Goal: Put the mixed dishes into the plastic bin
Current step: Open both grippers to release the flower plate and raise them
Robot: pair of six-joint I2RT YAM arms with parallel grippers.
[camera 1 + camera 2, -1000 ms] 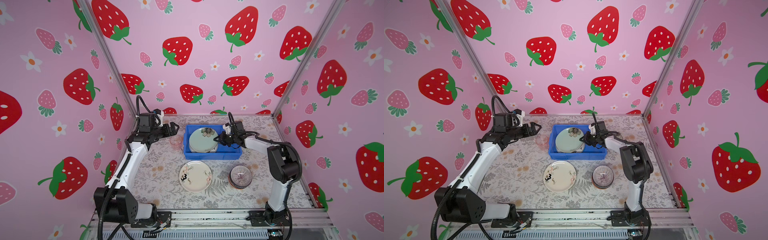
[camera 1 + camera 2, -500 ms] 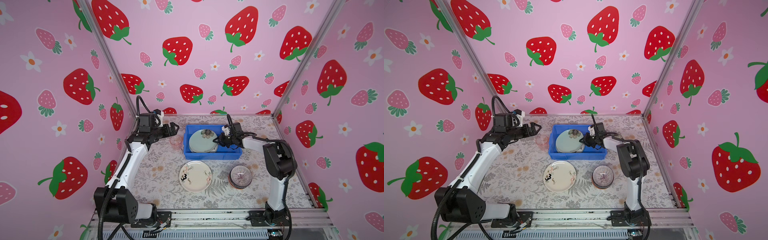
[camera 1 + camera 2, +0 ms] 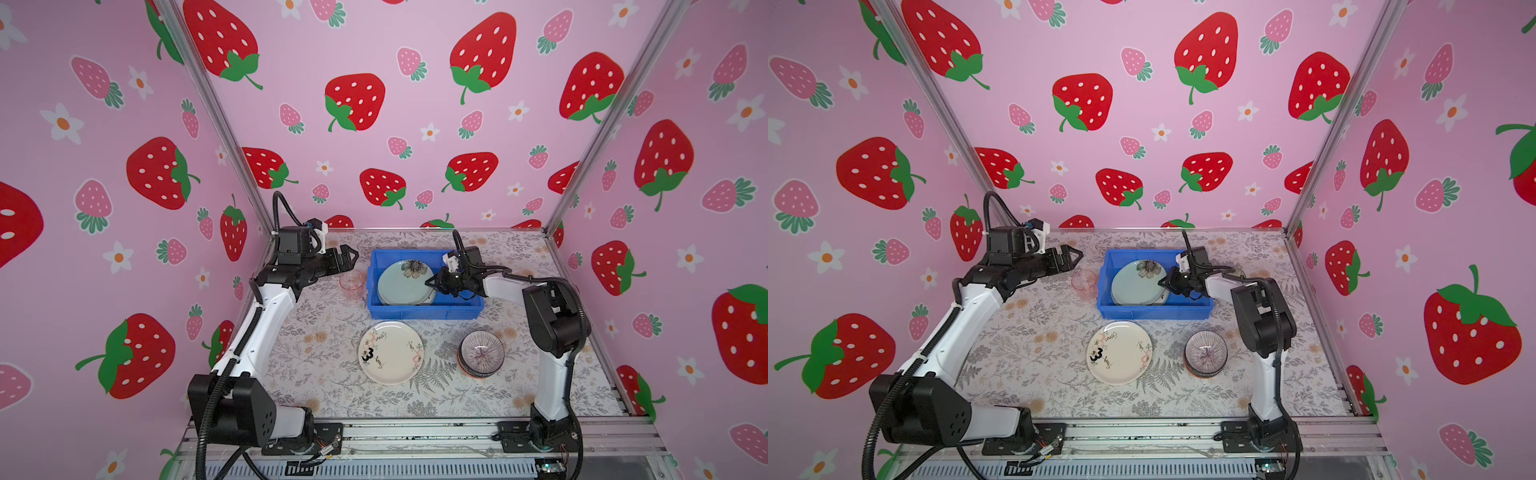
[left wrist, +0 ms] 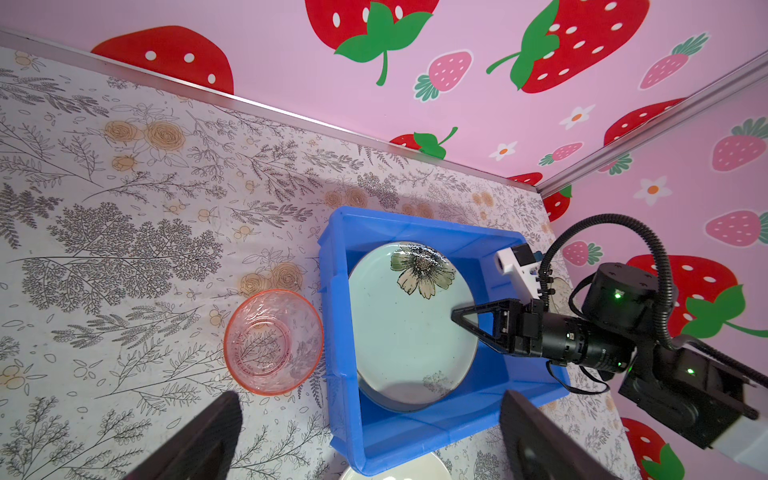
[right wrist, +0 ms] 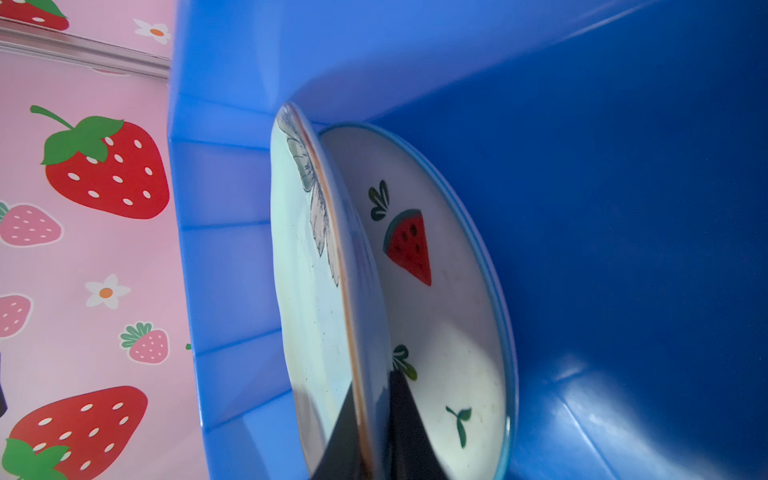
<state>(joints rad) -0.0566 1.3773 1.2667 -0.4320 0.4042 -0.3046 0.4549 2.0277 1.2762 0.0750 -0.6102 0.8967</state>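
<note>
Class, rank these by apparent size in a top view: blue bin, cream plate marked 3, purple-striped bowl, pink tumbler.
1. blue bin
2. cream plate
3. purple-striped bowl
4. pink tumbler, farther back, yet clearly smallest.

Glossy white link shells (image 3: pixel 266 320) are alternating with blocky matte-black joint housings (image 3: pixel 555 316) on both arms; ribbed black conduit (image 3: pixel 274 212) is looping at twelve o'clock of the left wrist (green lights (image 4: pixel 618 295) are glowing on the right).
</note>
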